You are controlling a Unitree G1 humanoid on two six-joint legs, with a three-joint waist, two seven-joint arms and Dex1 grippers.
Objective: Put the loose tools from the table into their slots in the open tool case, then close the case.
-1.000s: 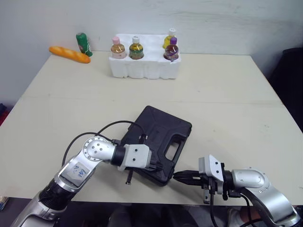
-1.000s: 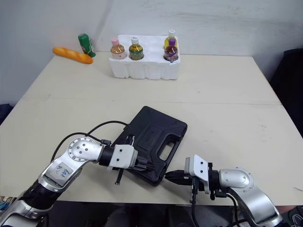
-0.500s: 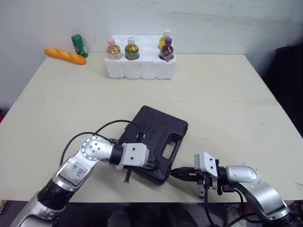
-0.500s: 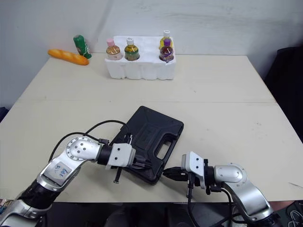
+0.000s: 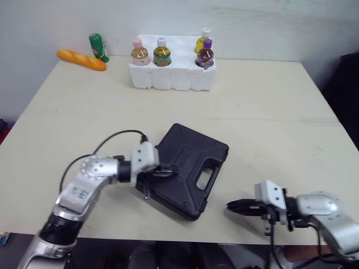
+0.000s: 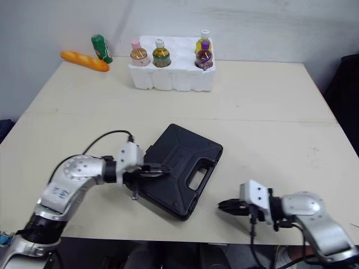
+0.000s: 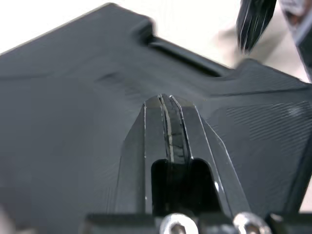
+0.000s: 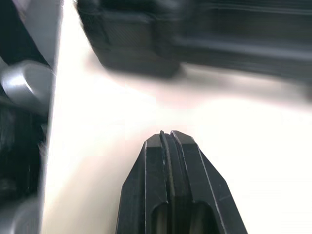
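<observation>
Now tool case (image 5: 193, 165) closed flat on tabletop (image 5: 269, 123). Right gripper (image 5: 230, 205), jaws pressed together, backed off from case's near edge. Left gripper (image 5: 168, 170), jaws together, moved onto lid. Task looks finished.

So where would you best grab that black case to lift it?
Probably by the handle, the bar beside the slot along one edge of the tool case. It lies flat and shut, that edge facing the right gripper, so come from the robot's right.
</observation>
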